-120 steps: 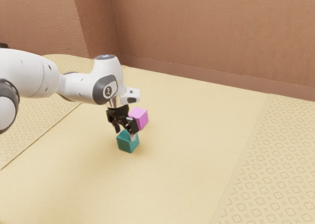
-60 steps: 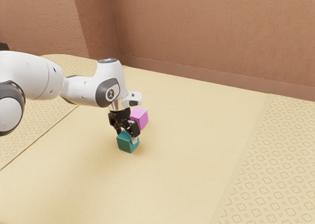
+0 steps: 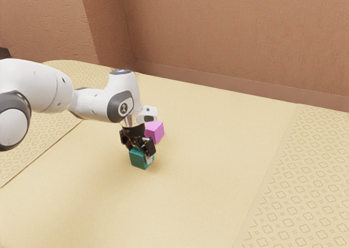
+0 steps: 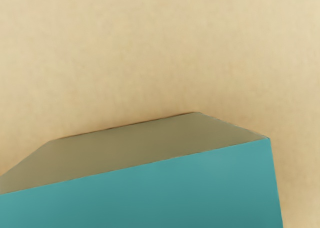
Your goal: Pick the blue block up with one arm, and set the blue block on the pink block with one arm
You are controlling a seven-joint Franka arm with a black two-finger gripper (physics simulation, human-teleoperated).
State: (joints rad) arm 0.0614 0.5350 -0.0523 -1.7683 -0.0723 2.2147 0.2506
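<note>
— Black two-finger gripper [image 3: 139, 147] sits low on the matte teal-blue cube [image 3: 140, 161], which rests on the tan table [image 3: 218, 177]. I cannot tell whether it is clenched or released.
— Why so low?
— I judge I'm lining up the grab. The matte pink cube [image 3: 155, 131] stands just beyond, my stacking target.
— Count?
— One blue, one pink, one white arm [image 3: 49, 92].
</note>
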